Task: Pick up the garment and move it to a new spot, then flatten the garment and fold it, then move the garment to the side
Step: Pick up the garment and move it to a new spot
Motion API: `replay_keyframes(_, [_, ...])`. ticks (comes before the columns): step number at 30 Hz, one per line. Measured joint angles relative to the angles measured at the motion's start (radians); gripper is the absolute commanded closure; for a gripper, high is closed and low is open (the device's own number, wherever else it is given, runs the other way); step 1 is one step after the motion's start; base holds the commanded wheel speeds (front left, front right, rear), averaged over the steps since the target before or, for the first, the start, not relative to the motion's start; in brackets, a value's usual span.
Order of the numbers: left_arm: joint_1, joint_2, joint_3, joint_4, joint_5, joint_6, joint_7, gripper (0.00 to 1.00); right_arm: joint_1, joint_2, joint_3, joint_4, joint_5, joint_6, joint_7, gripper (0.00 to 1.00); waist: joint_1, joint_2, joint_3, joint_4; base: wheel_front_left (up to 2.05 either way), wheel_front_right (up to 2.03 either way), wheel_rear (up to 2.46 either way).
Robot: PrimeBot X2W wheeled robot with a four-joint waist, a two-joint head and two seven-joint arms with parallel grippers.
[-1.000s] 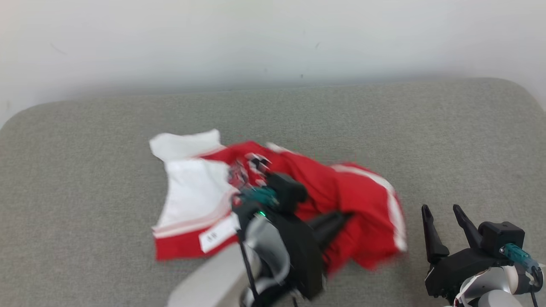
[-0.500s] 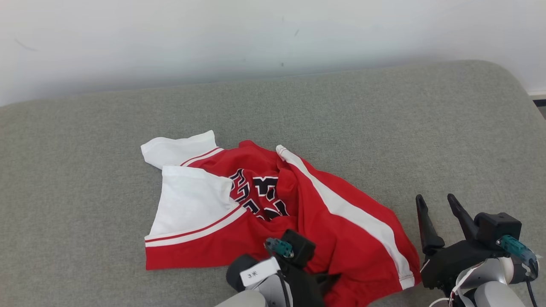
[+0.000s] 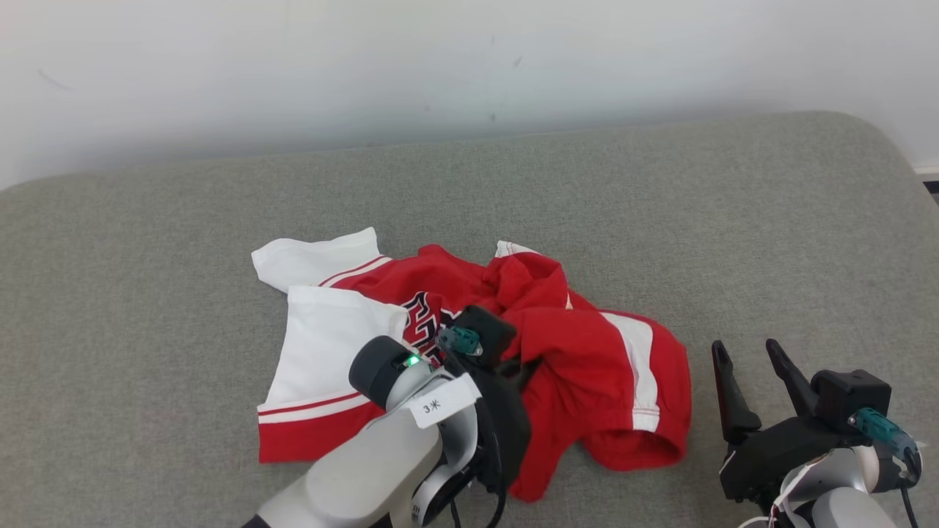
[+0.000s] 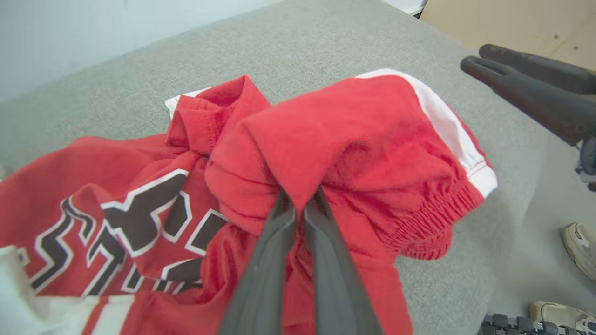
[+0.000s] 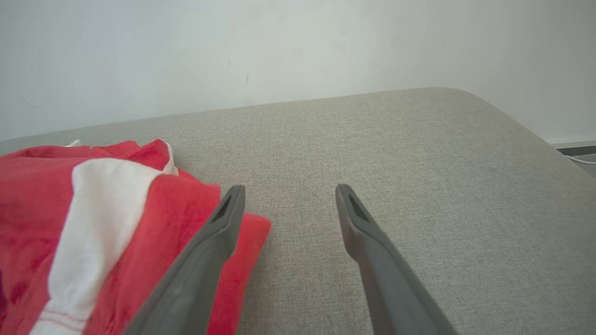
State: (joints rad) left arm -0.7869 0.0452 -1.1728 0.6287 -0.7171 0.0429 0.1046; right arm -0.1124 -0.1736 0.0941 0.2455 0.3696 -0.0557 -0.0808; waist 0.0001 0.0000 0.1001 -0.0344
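**Grey bench, left hand clamped on garment fold**

Grey padded bench point(image 3: 733, 220) sat against a pale wall. Garment point(image 3: 587, 345), red with white sleeves and black lettering, lay crumpled mid-bench, bunched on its right side. Left hand point(image 4: 298, 197) was closed tight on a raised red fold near the middle of the heap. Right hand point(image 3: 742, 348) rested with fingers apart and empty, just beside the garment's right edge.

Judged light, soft and limp: it would sag and drape from any single pinch, and stacked layers could slide apart. A mid-fold grip looked fine for dragging. For flattening, better holds seemed the gathered hem point(image 4: 428, 209) and the white sleeve point(image 3: 330, 345), one per hand.
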Motion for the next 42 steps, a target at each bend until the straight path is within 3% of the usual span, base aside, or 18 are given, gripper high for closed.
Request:
replay_keyframes(5, [0.012,-0.002,-0.047,0.023,0.004,0.002,-0.010,1.00,0.000,0.004,0.008,0.001,0.000,0.000,0.000,0.00,0.0000,0.0000,-0.002,0.002,0.00,0.00,0.00])
replay_keyframes(6, [0.017,-0.002,-0.057,0.028,0.005,0.005,-0.010,0.72,0.000,0.004,0.008,0.001,0.000,0.000,0.000,0.00,0.0000,0.0000,-0.002,0.002,0.00,0.00,0.00])
replay_keyframes(7, [0.023,-0.001,-0.065,0.030,0.006,0.010,-0.010,0.16,0.000,0.004,0.008,0.002,0.000,0.000,0.000,0.00,0.0000,0.0000,-0.003,0.002,0.00,0.00,0.00])
replay_keyframes(8, [0.026,-0.001,-0.068,0.030,0.005,0.011,-0.016,0.00,0.000,0.004,0.008,0.002,0.000,0.000,0.000,0.00,0.0000,0.0000,-0.003,0.003,0.00,0.00,0.00])
replay_keyframes(25, [0.025,-0.001,-0.054,-0.025,0.016,0.046,-0.125,0.00,0.046,0.013,-0.013,0.034,0.018,-0.002,-0.018,0.00,-0.0001,0.0000,-0.045,0.051,0.00,0.00,0.00])
replay_keyframes(35, [0.022,0.108,-0.023,0.003,0.023,0.055,-0.139,0.00,0.061,0.016,-0.012,0.035,0.025,-0.003,-0.026,0.00,-0.0001,0.0000,-0.067,0.093,0.00,0.00,0.00])
replay_keyframes(42, [0.000,0.169,-0.007,0.057,0.004,0.053,-0.058,0.00,0.061,0.020,-0.002,0.035,0.025,-0.003,-0.026,0.00,-0.0001,-0.0001,-0.071,0.097,0.00,0.00,0.00])
